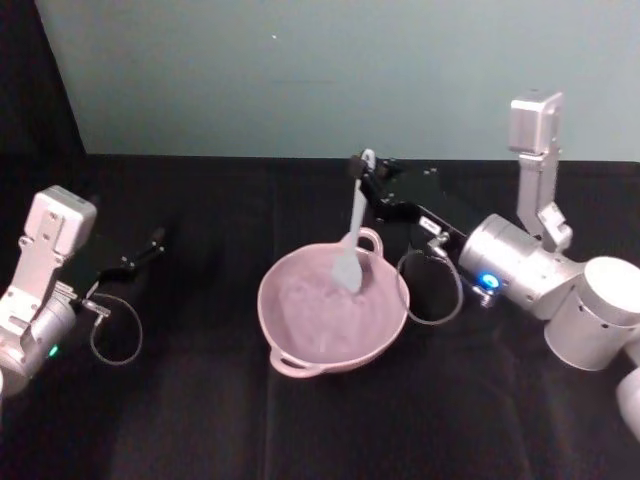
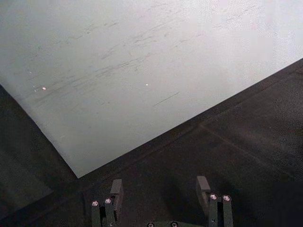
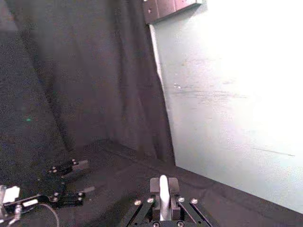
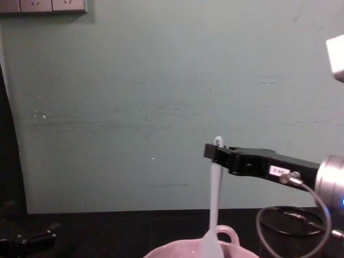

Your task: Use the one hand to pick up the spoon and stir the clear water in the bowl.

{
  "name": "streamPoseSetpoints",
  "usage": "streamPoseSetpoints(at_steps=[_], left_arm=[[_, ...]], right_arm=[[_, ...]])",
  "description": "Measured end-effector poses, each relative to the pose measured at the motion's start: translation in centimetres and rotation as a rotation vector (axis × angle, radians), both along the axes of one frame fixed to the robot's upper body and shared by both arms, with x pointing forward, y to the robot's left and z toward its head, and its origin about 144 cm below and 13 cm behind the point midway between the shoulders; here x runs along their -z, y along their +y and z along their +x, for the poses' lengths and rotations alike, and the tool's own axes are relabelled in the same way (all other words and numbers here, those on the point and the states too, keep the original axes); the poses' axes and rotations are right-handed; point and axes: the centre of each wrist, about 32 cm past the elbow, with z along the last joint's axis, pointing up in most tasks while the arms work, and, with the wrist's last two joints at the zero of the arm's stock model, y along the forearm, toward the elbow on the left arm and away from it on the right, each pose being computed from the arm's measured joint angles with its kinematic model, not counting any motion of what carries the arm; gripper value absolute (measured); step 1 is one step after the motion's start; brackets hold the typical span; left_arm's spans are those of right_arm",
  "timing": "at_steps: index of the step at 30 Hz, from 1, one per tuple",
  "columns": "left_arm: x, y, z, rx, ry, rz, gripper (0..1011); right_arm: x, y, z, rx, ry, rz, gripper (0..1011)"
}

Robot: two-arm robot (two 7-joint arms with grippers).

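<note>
No text, brand, number or sign can be read. One marking is a small white rectangular label (image 4: pixel 277 171) on the side of the long flat black right claw (image 4: pixel 213 152), seen in the chest view; its dark characters are too small to make out.

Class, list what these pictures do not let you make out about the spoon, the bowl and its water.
1. Water depth: in the head view the rippled surface shows, but not how deep the water is.
2. How deep the spoon dips: the chest view's bottom edge cuts it and the bowl off.
3. The spoon below the grip: in the right wrist view the right tool covers it.
4. That tool's label: chest view, too small to read.
</note>
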Motion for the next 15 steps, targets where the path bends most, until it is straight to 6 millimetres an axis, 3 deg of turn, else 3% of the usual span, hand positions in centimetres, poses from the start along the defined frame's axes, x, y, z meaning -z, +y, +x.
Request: streamPoseSetpoints(at_steps=[8,15], left_arm=[[0.0,0.0,0.0,0.0,0.0,0.0,1011],[0.0,0.0,0.0,0.0,0.0,0.0,1011]], right_arm=[[-0.3,-1.4,-1.3,0.013,-0.013,-0.033,121],[-0.5,-1.4,-3.0,-0.011,-0.021,-0.045,121]])
